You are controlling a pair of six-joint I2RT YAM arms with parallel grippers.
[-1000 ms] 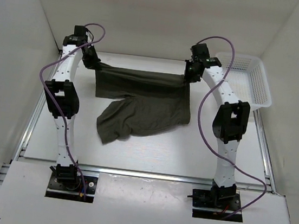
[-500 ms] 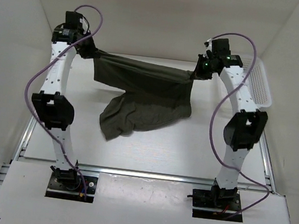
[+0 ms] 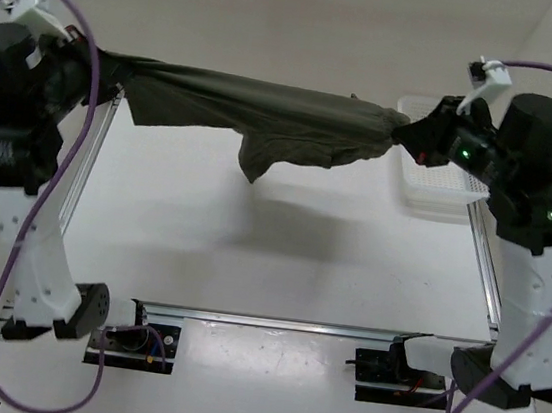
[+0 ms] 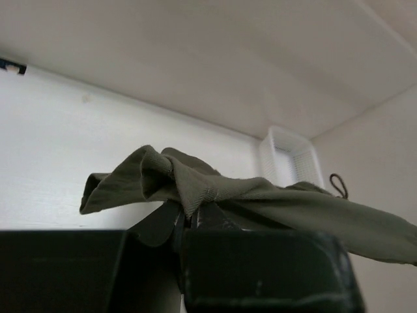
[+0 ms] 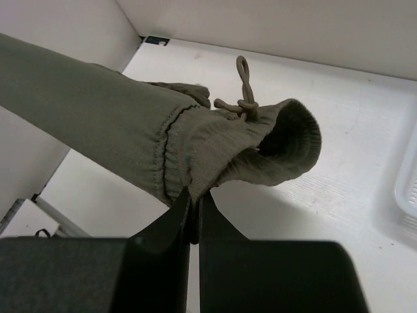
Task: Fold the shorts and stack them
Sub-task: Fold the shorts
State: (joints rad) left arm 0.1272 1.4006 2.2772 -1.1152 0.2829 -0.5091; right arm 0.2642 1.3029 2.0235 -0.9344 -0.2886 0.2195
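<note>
Status: shorts (image 3: 267, 115) are off the table (image 3: 249, 264), strung tight in the air between both arms, spanning from above the left edge to above the far right corner

- left gripper (image 4: 189, 222): jaws pinched together on a bunched edge of the cloth
- right gripper (image 5: 193, 208): jaws clamped on the gathered waistband (image 5: 260, 143), drawstring (image 5: 242, 85) sticking up just behind the pinch
- one leg sags from the middle of the span, hanging free and not touching the table as far as I can see; its shadow sits mid-table

Progress, my read: early. No fold made, nothing laid flat, nothing stacked. This looks like the lift-and-stretch to open the garment out. Left to do: lower it flat, fold it, put it on the stack. Where the stack goes isn't shown

Hard to make out:
- which part the left jaws hold, hem or waistband; from the wrist view it's just a crumpled lump over the fingers
- in the top view the left fingertips blend into the dark arm, so the grip only reads from the wrist camera
- basket (image 3: 439, 191) at the far right corner is partly behind the right arm and the cloth, so its inside isn't fully visible
- cloth is stretched into a creased band along the span, so front and back can't be told apart
</note>
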